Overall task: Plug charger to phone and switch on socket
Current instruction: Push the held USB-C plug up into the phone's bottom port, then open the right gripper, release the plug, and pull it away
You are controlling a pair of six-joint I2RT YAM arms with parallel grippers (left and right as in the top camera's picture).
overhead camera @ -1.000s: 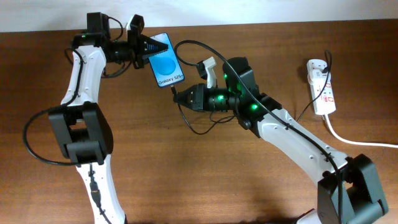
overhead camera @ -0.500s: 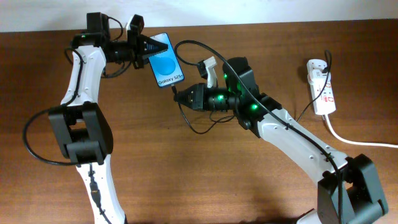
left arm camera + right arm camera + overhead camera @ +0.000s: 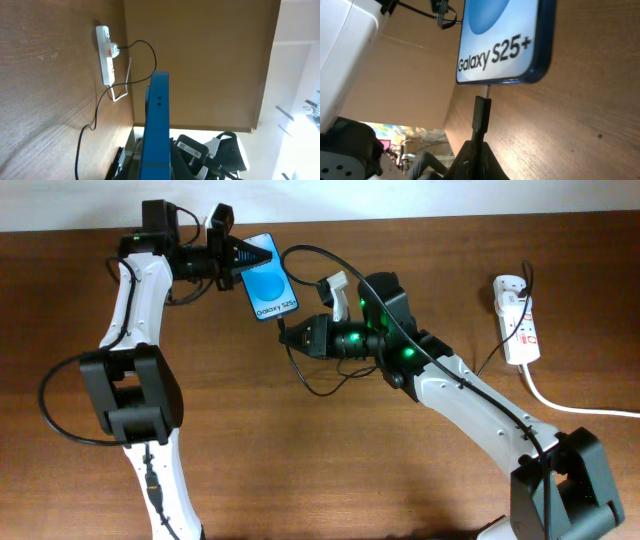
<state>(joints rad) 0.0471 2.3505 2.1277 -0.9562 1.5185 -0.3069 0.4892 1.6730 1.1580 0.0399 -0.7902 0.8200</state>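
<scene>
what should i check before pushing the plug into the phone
1. Phone held firm: ok, the left gripper is clamped on its top end.
2. Charger plug gripped: ok, the right gripper is shut on it.
3. Plug lined up with the port: ok, in the right wrist view its tip meets the middle of the phone's bottom edge.
4. Plug fully seated: not ok, bare metal tip shows.
5. Far end in the socket: ok, an adapter with a black cable sits in it.
6. Socket switch on: cannot tell.
</scene>
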